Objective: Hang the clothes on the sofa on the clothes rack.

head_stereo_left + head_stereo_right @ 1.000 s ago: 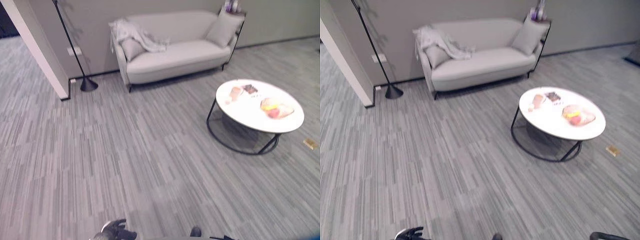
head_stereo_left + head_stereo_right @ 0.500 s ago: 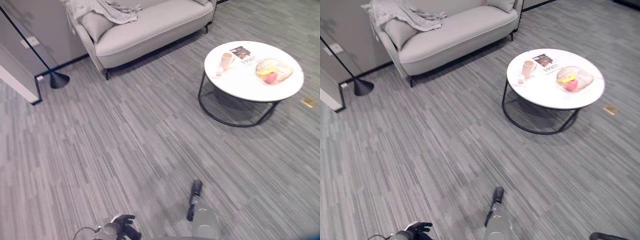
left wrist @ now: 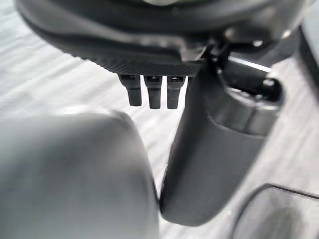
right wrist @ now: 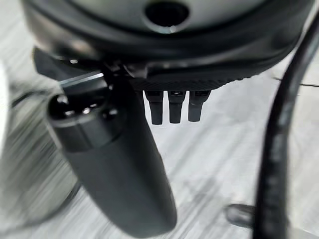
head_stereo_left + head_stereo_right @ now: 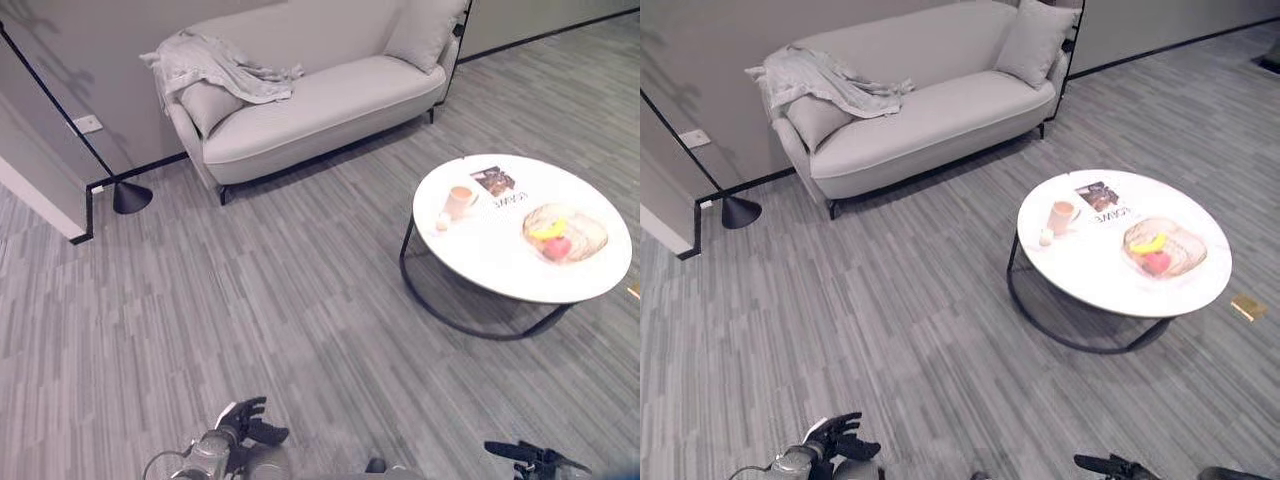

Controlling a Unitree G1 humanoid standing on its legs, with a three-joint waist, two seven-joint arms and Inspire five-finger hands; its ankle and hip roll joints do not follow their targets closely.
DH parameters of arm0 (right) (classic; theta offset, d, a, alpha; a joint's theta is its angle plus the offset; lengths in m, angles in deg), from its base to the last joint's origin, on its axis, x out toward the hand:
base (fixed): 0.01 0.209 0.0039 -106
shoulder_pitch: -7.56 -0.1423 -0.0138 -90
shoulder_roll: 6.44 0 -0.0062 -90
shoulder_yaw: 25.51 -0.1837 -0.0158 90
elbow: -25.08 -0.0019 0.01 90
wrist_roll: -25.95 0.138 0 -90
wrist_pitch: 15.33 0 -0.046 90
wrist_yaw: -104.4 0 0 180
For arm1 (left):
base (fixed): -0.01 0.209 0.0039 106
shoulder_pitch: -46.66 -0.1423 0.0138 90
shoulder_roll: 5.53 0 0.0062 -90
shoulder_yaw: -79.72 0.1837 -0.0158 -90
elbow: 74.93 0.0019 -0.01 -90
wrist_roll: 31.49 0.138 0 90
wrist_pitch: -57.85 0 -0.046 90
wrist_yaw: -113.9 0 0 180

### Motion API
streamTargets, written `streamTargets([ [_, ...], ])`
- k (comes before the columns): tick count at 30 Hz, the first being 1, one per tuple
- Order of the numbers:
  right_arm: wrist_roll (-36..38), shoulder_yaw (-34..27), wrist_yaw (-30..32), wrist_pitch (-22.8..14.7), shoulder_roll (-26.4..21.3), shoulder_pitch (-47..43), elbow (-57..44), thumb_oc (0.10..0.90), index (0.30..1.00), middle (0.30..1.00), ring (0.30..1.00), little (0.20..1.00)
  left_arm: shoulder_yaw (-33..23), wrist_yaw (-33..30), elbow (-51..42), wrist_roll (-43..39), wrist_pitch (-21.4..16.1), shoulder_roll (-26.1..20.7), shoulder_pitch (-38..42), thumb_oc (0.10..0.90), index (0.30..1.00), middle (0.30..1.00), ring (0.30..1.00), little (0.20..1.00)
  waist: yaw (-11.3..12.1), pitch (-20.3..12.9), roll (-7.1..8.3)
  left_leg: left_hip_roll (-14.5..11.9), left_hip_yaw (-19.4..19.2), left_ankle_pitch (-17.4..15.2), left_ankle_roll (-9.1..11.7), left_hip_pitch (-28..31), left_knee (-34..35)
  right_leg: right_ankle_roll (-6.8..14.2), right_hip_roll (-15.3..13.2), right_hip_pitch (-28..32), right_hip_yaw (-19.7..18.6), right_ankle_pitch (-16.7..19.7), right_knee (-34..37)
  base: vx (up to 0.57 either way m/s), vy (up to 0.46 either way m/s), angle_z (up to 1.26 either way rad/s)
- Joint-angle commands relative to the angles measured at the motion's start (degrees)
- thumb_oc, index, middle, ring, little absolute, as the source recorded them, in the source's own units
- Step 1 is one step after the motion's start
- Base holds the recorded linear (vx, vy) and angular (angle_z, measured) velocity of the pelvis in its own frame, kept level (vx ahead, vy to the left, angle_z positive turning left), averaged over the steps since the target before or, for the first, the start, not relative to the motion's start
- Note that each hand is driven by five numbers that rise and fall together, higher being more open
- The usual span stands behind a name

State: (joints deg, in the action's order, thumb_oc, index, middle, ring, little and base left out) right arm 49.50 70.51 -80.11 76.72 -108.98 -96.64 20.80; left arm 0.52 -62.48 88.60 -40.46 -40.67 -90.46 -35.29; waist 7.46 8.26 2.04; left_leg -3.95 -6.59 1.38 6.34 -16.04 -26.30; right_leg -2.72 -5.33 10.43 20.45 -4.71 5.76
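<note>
A light grey garment [image 5: 218, 66] lies crumpled over the left armrest and back of the pale grey sofa [image 5: 330, 100] against the far wall. Far from it, at the lower edge of the left eye view, my left hand [image 5: 247, 424] hangs low with relaxed fingers and holds nothing. My right hand [image 5: 524, 455] pokes in at the lower right, also with nothing in it. In the left wrist view the straight fingers [image 3: 149, 92] and the thumb [image 3: 214, 149] hang over bare floor. The right wrist view shows the same: straight fingers [image 4: 172, 107] beside the thumb [image 4: 119, 169].
A round white coffee table [image 5: 500, 270] on a black ring frame stands at the right, bearing a cup [image 5: 460, 198], a magazine and a fruit bowl [image 5: 563, 232]. A thin black pole on a cone base [image 5: 130, 197] leans by a wall corner at the left. Grey striped carpet lies between me and the sofa.
The whole picture has shifted as the camera tipped down and came back up; sofa and table have not moved. My right hand's fingers now show at the lower right.
</note>
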Motion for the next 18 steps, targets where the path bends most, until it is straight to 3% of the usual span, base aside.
streamTargets([
  [1,-4.9,3.88,4.16,-3.54,5.91,-1.38,-1.18,0.8,0.9,0.9,0.9,0.9,3.18,-2.71,7.62,0.58,3.45,1.49,-2.63,0.8,0.9,0.9,0.9,0.9,4.78,1.67,-3.78,1.35,0.43,9.55,-2.89,2.04,24.14,5.87,2.51,1.16,-3.25,0.11,-0.76,0.49,0.038,-0.58],
  [2,-4.48,4.62,3.23,-4.12,8.31,-0.09,-2.29,0.8,0.9,0.9,0.9,0.9,2.97,-2.85,7.79,0.16,3.07,2.41,-3.49,0.8,0.9,0.9,0.9,0.9,5.67,1.78,-4.2,0.87,0.12,10.84,-1.82,-1.1,30.17,5.64,3.04,3.76,-4.35,-2.29,-0.76,0.65,0.049,-0.63],
  [3,-4.49,5.28,2.86,-3.45,11.59,1.81,-2.51,0.8,0.9,0.9,0.9,0.9,1.28,-3.21,9.01,-1.77,3.99,3.42,-4.05,0.8,0.9,0.9,0.9,0.9,5.84,1.76,-4.42,-0.13,-1.18,10.11,-1.83,-6.05,31.3,5.18,3.46,7.67,-6.45,-4.06,-0.76,0.9,0.078,-0.54],
  [6,-6.19,6.32,1.6,-2.55,15.73,4.77,-2.14,0.8,0.9,0.9,0.9,0.9,-2.42,-3.14,11.11,-3.79,5.02,3.58,-6.56,0.8,0.9,0.9,0.9,0.9,7.37,-1.0,-3.62,-0.57,-2.79,14.33,-3.35,-2.42,29.04,6.1,3.31,12.86,-9.76,-7.35,-3.02,0.89,0.096,-0.54],
  [7,-6.58,6.14,0.37,-2.03,16.99,7.09,-1.65,0.8,0.9,0.9,0.9,0.9,-3.65,-3.16,11.9,-4.21,5.09,3.31,-7.36,0.8,0.9,0.9,0.9,0.9,7.85,-2.39,-1.9,0.56,-3.08,14.26,-4.25,-2.12,26.8,7.05,1.49,13.33,-9.54,-6.82,-6.16,0.8,0.136,-0.94],
  [8,-6.92,6.44,-0.2,-1.92,17.8,9.21,-1.36,0.8,0.9,0.9,0.9,0.9,-4.52,-3.13,12.26,-4.78,5.11,3.13,-7.78,0.8,0.9,0.9,0.9,0.9,7.7,-3.69,-0.65,1.41,-4.08,13.3,-5.23,-1.45,25.13,8.81,-0.35,11.9,-8.84,-3.17,-10.0,0.56,0.105,-0.83],
  [9,-6.92,6.43,-0.2,-1.92,17.8,9.22,-1.36,0.8,0.9,0.9,0.9,0.9,-4.52,-3.13,12.26,-4.78,5.11,3.13,-7.78,0.8,0.9,0.9,0.9,0.9,7.73,-3.73,-0.66,1.39,-4.09,13.3,-5.22,-1.49,25.11,8.81,-0.34,11.86,-8.86,-3.16,-10.0,0.68,0.204,-0.62],
  [10,-7.41,6.15,-1.99,-1.58,18.09,11.59,-0.91,0.8,0.9,0.9,0.9,0.9,-5.01,-2.49,12.63,-4.46,5.32,2.76,-7.59,0.8,0.9,0.9,0.9,0.9,7.3,-4.77,1.28,4.0,-6.01,10.5,-7.79,1.61,24.15,12.36,-4.77,8.15,-7.48,7.57,-22.88,0.7,0.258,-0.5],
  [11,-8.08,5.95,-2.29,-1.37,17.54,12.3,-0.55,0.8,0.9,0.9,0.9,0.9,-4.47,-2.87,12.47,-4.06,5.14,2.71,-7.06,0.8,0.9,0.9,0.9,0.9,6.21,-4.62,1.47,5.98,-6.57,8.69,-9.46,4.3,24.32,13.97,-8.33,5.24,-6.41,17.34,-31.33,0.7,0.261,-0.28],
  [12,-8.08,5.95,-2.29,-1.37,17.52,12.3,-0.54,0.8,0.9,0.9,0.9,0.9,-4.47,-2.87,12.47,-4.06,5.14,2.73,-7.06,0.8,0.9,0.9,0.9,0.9,6.34,-4.73,1.36,5.82,-6.66,8.68,-9.47,4.19,24.3,13.97,-8.22,5.1,-6.56,17.49,-31.22,0.65,0.268,0.08],
  [13,-8.88,5.5,-2.34,-0.81,16.04,12.49,-1.27,0.8,0.9,0.9,0.9,0.9,-3.52,-3.17,10.98,-3.51,5.17,1.45,-6.05,0.8,0.9,0.9,0.9,0.9,3.81,-4.44,-0.49,6.75,-5.08,6.28,-10.87,10.8,27.24,12.81,-10.22,-0.59,-4.94,18.68,-41.97,0.57,0.204,0.2],
  [14,-9.28,5.76,-1.98,-1.15,15.49,12.14,-1.73,0.8,0.9,0.9,0.9,0.9,-2.78,-3.38,10.39,-3.27,4.97,0.97,-5.19,0.8,0.9,0.9,0.9,0.9,1.89,-3.76,-2.19,6.69,-3.44,5.31,-11.1,14.56,29.25,11.38,-9.47,-4.65,-4.73,14.67,-45.46,0.57,0.198,0.25],
  [15,-9.28,5.77,-1.98,-1.15,15.45,12.11,-1.72,0.8,0.9,0.9,0.9,0.9,-2.81,-3.38,10.4,-3.27,4.97,1.02,-5.16,0.8,0.9,0.9,0.9,0.9,1.84,-3.78,-2.31,6.58,-3.39,5.39,-11.07,14.5,29.27,11.27,-9.36,-4.68,-4.64,14.7,-45.42,0.36,0.039,0.21],
  [16,-9.26,6.05,-1.82,-1.49,15.27,11.68,-2.25,0.8,0.9,0.9,0.9,0.9,-1.7,-3.62,9.87,-2.79,4.57,0.72,-4.01,0.8,0.9,0.9,0.9,0.9,0.17,-3.03,-3.18,6.56,-1.66,4.56,-10.87,17.17,30.34,10.19,-8.02,-7.78,-4.39,11.11,-45.37,0.57,-0.093,0.58],
  [17,-8.74,6.97,-1.47,-2.12,15.04,11.12,-3.84,0.8,0.9,0.9,0.9,0.9,0.7,-4.36,8.12,-1.86,3.52,0.3,-1.79,0.8,0.9,0.9,0.9,0.9,-2.97,-1.6,-3.92,6.84,2.39,2.55,-10.32,21.56,31.3,8.57,-4.46,-14.1,-4.63,7.08,-39.42,0.8,-0.173,0.62],
  [18,-7.89,6.85,-1.26,-2.36,14.79,10.71,-4.43,0.8,0.9,0.9,0.9,0.9,1.79,-4.95,6.76,-1.96,2.84,0.16,-0.33,0.8,0.9,0.9,0.9,0.9,-4.43,-1.15,-3.87,7.21,4.51,0.85,-9.97,23.42,31.3,8.09,-3.1,-15.92,-5.02,6.17,-33.57,0.84,-0.264,0.84],
])
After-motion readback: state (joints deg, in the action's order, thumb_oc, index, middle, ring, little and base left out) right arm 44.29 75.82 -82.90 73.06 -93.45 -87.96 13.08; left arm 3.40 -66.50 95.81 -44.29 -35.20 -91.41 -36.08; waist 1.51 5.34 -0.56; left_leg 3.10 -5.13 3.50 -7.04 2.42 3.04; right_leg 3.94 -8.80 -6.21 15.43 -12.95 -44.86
